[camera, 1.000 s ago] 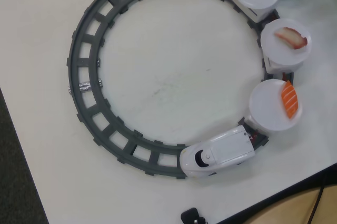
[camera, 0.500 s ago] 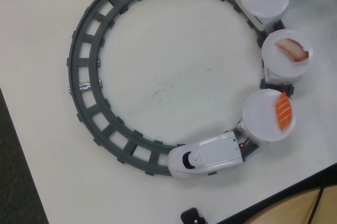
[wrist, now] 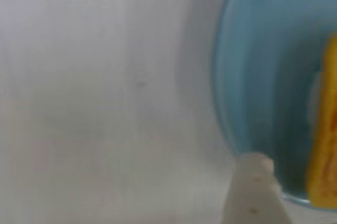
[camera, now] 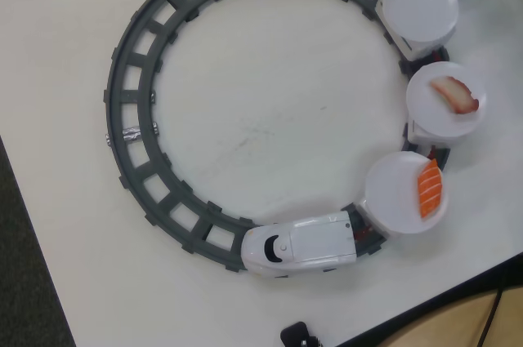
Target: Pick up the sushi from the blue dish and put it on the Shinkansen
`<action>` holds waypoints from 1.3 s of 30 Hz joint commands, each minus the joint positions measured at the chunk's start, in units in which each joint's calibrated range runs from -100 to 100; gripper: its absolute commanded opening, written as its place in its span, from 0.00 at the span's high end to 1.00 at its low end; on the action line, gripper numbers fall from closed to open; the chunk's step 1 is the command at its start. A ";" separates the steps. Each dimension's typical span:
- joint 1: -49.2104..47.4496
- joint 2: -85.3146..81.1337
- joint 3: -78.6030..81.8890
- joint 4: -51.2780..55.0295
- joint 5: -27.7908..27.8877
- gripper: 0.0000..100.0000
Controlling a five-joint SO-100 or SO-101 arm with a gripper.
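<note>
White table (camera: 261,118) holds Shinkansen (camera: 301,242); sushi (wrist: 325,145) lies on blue dish (wrist: 263,71).

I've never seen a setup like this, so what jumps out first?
A dark grey ring of toy track fills the overhead view. At its lower right, a white bullet train pulls three round white plates; two carry toy sushi. In the blurry wrist view, a yellow sushi piece lies on a light-blue dish.
</note>
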 commanded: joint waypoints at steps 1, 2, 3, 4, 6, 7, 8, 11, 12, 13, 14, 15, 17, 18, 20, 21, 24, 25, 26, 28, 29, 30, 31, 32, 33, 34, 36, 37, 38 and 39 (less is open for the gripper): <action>-0.23 -1.70 -3.67 -2.38 -0.25 0.52; -0.50 -1.11 -3.67 -2.81 -0.25 0.52; -0.67 -0.53 -3.67 -3.24 -0.25 0.52; -0.76 -0.03 -3.67 -3.84 -0.25 0.52; -1.29 0.72 -3.67 -4.78 -0.25 0.52; -1.47 1.06 -3.67 -4.87 -0.25 0.52; -1.55 1.31 -3.67 -4.87 -0.25 0.53; -1.82 2.14 -3.49 -4.87 -0.93 0.57; -1.82 2.39 -3.40 -4.87 -0.93 0.59; -1.82 2.56 -3.22 -4.87 -0.93 0.60; -1.73 2.64 -2.87 -4.87 -0.93 0.62; -1.64 2.81 -2.78 -4.87 -0.93 0.63; -1.47 3.56 -2.69 -4.87 -0.93 0.65; -1.47 4.06 -2.69 -4.87 -0.93 0.66; -1.64 5.07 -2.69 -4.78 -0.93 0.71; -1.73 5.48 -2.69 -4.61 -0.93 0.74; -1.91 6.24 -2.69 -4.52 -0.93 0.86; -1.91 6.07 -2.69 -4.52 -0.93 0.92; -1.91 5.73 -2.69 -4.52 -0.93 0.96; -1.64 4.57 -3.22 -4.01 -0.93 0.97; -1.64 2.98 -3.31 -3.24 -0.93 0.97; -1.64 0.81 -2.87 -2.56 -0.93 0.97; -1.64 -1.45 -2.78 -1.61 -0.93 0.98; -1.64 -4.12 -2.78 -0.50 -0.93 0.98; -1.64 -7.04 -2.78 0.70 -0.88 0.98; -1.82 -9.97 -2.78 1.81 -0.77 0.98; -2.26 -15.89 -2.69 3.78 -0.40 0.98; -2.96 -18.73 -2.69 4.63 -0.35 0.98; -3.76 -21.49 -2.51 5.66 -0.25 0.98; -4.81 -24.16 -1.79 6.60 -0.04 0.98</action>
